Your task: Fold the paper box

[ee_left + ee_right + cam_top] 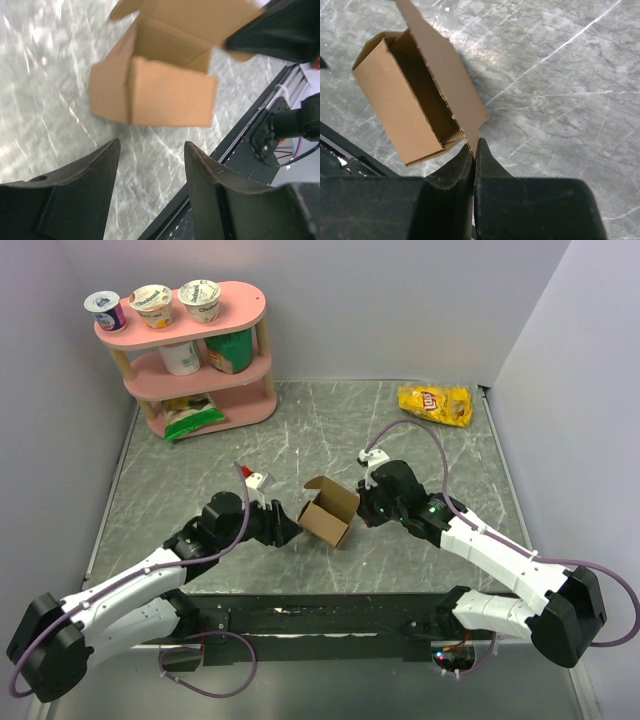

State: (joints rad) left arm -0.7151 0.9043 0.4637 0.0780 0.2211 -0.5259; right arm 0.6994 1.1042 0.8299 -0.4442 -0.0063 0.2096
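**Item 1: paper box** (330, 512). Plain brown cardboard, already formed into a small box. You will find it near the middle of the table (330, 430), between the two grippers. Its top is open, and the lid flap stands up on the side facing the right arm. The left wrist view of it is blurred.

**Item 2: left gripper** (290, 528). It sits just beside the box on the box's left. Its fingers (85, 195) stand apart with only bare table showing in the gap. The box lies ahead of the tips and nothing is held.

**Item 3: right gripper** (364, 508). It is at the right side of the box. Its fingers (495, 180) are pressed together, and the lower corner of the lid flap runs in between their tips. Count this as a pinch on the flap.

**Item 4: chip bag** (435, 404). Yellow, lying at the far right of the table, well apart from the box.

**Item 5: shelf** (240, 320). Pink, three tiers, in the far left corner.
- Top tier: three yogurt cups (152, 303).
- Middle tier: two containers.
- Lowest tier: a green bag (190, 418).
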